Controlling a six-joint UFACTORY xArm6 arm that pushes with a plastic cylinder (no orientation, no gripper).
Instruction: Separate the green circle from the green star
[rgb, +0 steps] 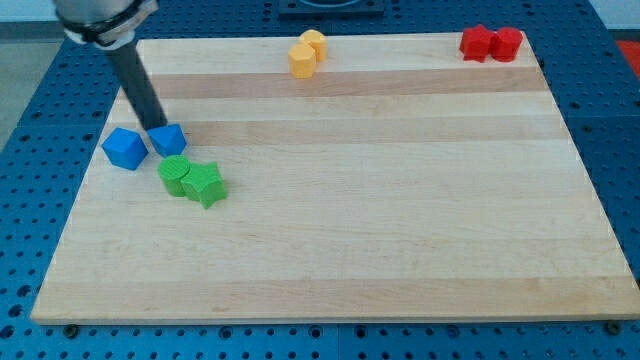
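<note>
One tip (157, 126) touching blue block (168, 139)

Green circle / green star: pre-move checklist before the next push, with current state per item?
1. Targets located: ok. The green circle and green star sit at the view's left on the board.
2. Already separated: not ok, they touch.
3. My tip in view: ok. It is above the greens, at the top edge of the right-hand blue block.
4. Clean line to the seam between the greens: not ok. That blue block lies between my tip and the circle.
5. Room to push the star toward the view's right: ok.
6. Other blocks clear: ok. The yellow pair and red pair sit along the view's top edge.
</note>
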